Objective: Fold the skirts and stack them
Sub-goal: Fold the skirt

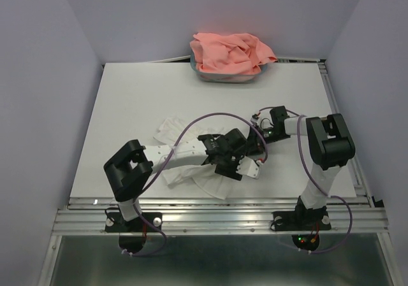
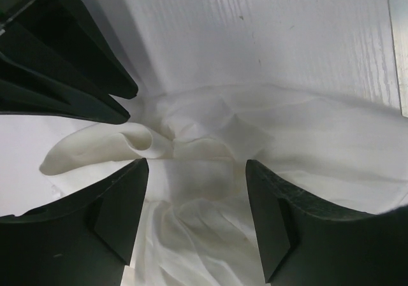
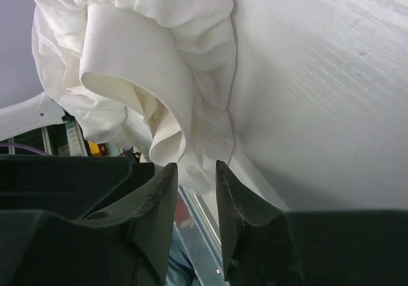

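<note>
I am holding my left pincer (image 2: pixel 197 166) wide open over the white skirt (image 2: pixel 210 139). Its 2 black fingers (image 2: pixel 121 216) are standing well apart, with nothing between them but the cloth lying below. My right pincer (image 3: pixel 194 171) is showing only a narrow slit between its 2 fingers, and a rolled edge of the white cloth is hanging right at their tips; I cannot tell whether it is caught there or only lying close. The left wrist view is showing what my arms are hiding from the overhead view: the skirt is bunching into a soft curled fold just beside my right pincer's dark, wedge-shaped fingers at the upper left, and thin, slightly sheer fabric is spreading in shallow creases toward the right. The right wrist view is giving a thicker, puffy band of the cloth, curling like a lip above finer crinkled gathers. Both wrist views are also showing the faint ribbed grain of the pale, matte desk (image 1: pixel 127 107). Only the overhead view is taking in the whole layout. The white skirt is lying crumpled near the front middle with both arms meeting over it, and the salmon-pink skirt (image 1: pixel 229 53) is sitting heaped in loose folds in a teal tub (image 1: pixel 220 78) at the far edge, well apart.
</note>
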Robot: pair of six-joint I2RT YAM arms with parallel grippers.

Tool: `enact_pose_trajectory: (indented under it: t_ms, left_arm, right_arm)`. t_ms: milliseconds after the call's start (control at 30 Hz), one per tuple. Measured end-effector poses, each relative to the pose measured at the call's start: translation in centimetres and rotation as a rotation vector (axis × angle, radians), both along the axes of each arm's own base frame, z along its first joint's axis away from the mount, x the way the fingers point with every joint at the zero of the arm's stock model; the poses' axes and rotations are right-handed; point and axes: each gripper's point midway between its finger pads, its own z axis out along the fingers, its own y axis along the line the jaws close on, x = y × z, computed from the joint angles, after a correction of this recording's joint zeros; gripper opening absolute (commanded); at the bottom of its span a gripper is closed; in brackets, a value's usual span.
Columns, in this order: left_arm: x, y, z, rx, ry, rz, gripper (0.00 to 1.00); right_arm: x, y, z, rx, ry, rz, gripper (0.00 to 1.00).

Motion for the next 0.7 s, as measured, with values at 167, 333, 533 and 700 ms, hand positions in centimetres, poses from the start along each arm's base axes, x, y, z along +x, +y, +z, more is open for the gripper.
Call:
enact_pose_trajectory:
  t_ms: [167,333,533,700]
  left_arm:
    - [0.2,1.0,-1.3,0.040,-0.016,0.018,0.66]
    - [1.0,1.0,-1.4,0.043,-0.049,0.033,0.49]
    - [1.7,1.2,-1.7,0.066,-0.090,0.039,0.16]
    - [1.7,1.7,-2.8,0.105,-0.083,0.031,0.00]
  right_arm:
    - [0.2,0.1,-0.4,0.000,0.005,-0.005,0.38]
    - [0.3,0.1,-0.8,-0.004,0.015,-0.011,0.41]
    - [0.3,0.3,-0.7,-0.002,0.017,-0.010,0.51]
    - [0.4,0.4,-0.7,-0.002,0.023,-0.017,0.51]
